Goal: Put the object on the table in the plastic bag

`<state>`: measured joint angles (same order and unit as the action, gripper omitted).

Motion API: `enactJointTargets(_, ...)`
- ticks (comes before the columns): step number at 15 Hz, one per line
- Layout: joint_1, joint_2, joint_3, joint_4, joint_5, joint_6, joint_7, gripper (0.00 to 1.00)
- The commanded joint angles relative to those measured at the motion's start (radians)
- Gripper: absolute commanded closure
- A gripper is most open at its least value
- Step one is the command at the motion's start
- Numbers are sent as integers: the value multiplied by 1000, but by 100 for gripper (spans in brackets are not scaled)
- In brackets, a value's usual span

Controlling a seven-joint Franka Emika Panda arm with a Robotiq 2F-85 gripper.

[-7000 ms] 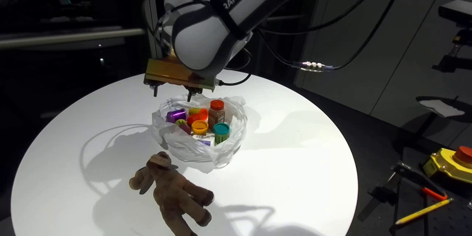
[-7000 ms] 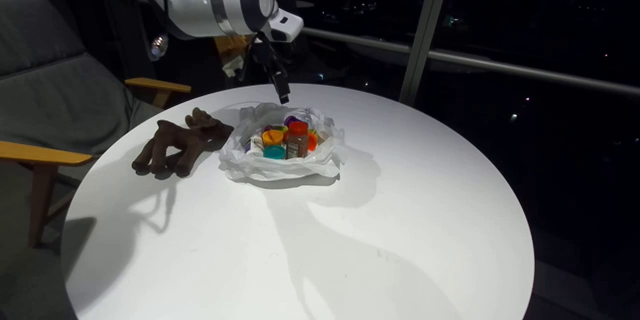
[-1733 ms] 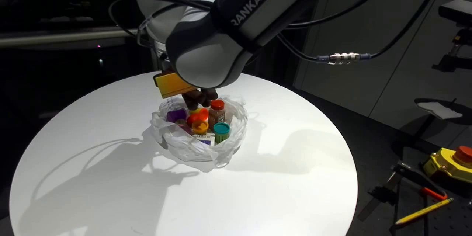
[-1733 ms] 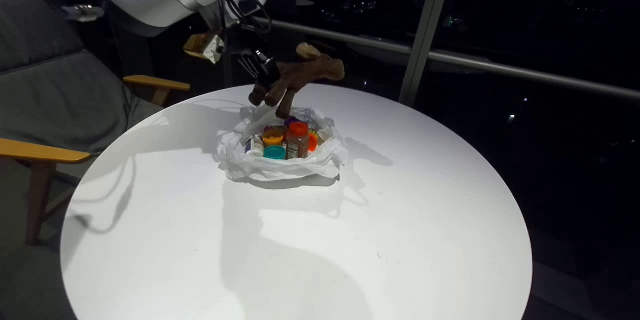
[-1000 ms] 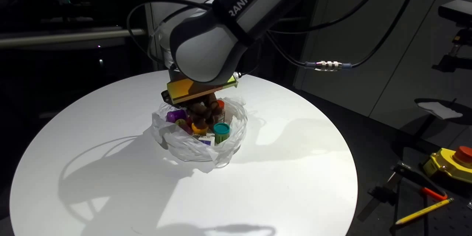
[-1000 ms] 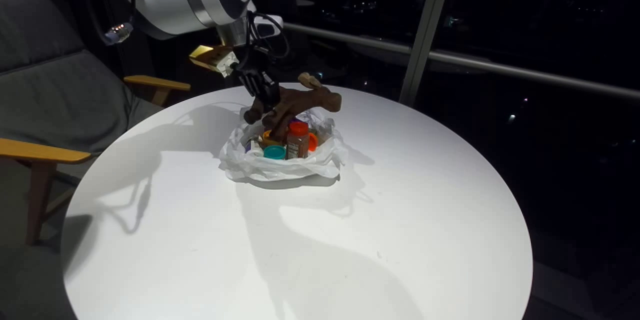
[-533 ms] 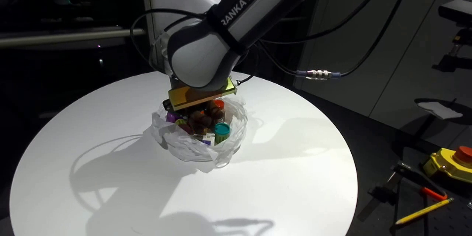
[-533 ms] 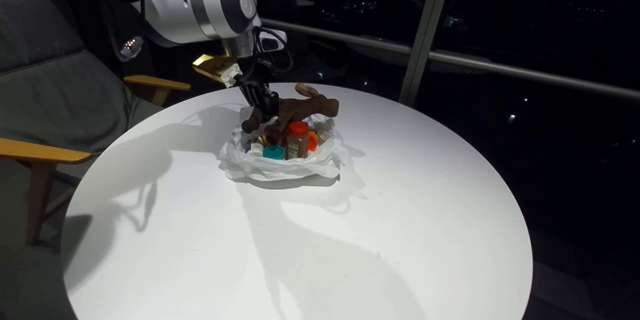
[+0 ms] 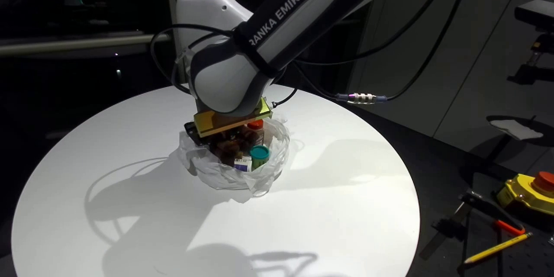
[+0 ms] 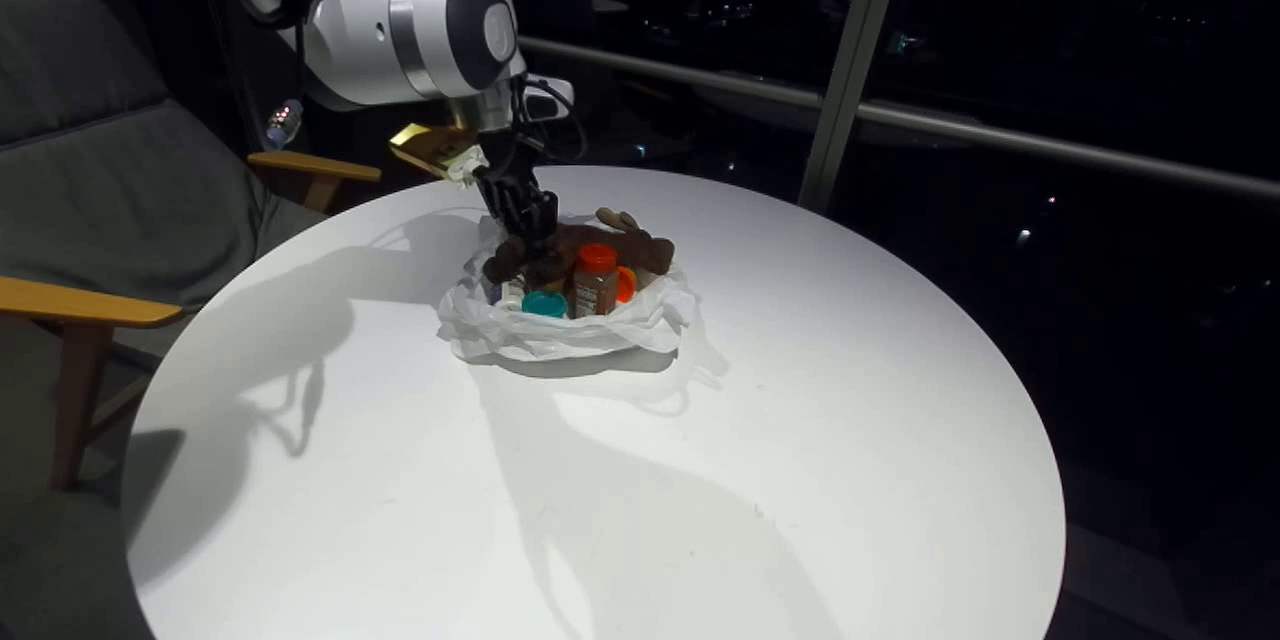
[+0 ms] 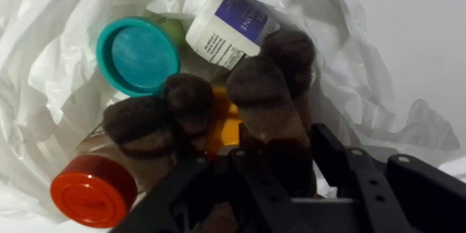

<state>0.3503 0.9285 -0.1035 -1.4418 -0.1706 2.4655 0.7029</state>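
While the gripper (image 11: 279, 136) is hanging low at the mouth of the plastic bag (image 9: 220, 176), its jaws are standing apart with one leg of the brown plush toy (image 10: 655, 253) between them; whether they are pinching it or merely straddling it, I am unable to say. Toy is sitting in the bag's mouth, underside hidden, dark-tipped legs showing; in an exterior view its body is stretching right, behind the red-lidded jar (image 10: 597, 288). An orange tub (image 11: 229, 131) is showing in part between the legs. Near side, in an exterior view: a teal-lidded tub (image 9: 259, 152) is standing, a white bottle (image 9: 243, 165) sitting just to its left, purple label showing. Bag is resting, rim crumpled, on the white table (image 9: 342, 225). Robot arm (image 9: 225, 82) is slanting down from the right. Beyond the table's right edge, a yellow box (image 9: 521, 194) and a pencil (image 9: 497, 248) are lying; in an exterior view, a grey chair (image 10: 110, 160) is standing on the left.
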Motion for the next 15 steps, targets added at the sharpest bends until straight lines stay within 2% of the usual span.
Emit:
enactJointTargets(1, 2, -38, 8, 2, 17, 0, -24, 22)
enactJointTargets(4, 21, -126, 1, -63, 5, -23, -19, 0)
enactJointTargets(7, 35, -244, 7, -150, -6, -74, -31, 0)
enactJointTargets(10, 51, -401, -2, -300, -54, -102, -36, 0)
enactJointTargets(15, 2, -643, 34, -550, -79, -189, -71, 0)
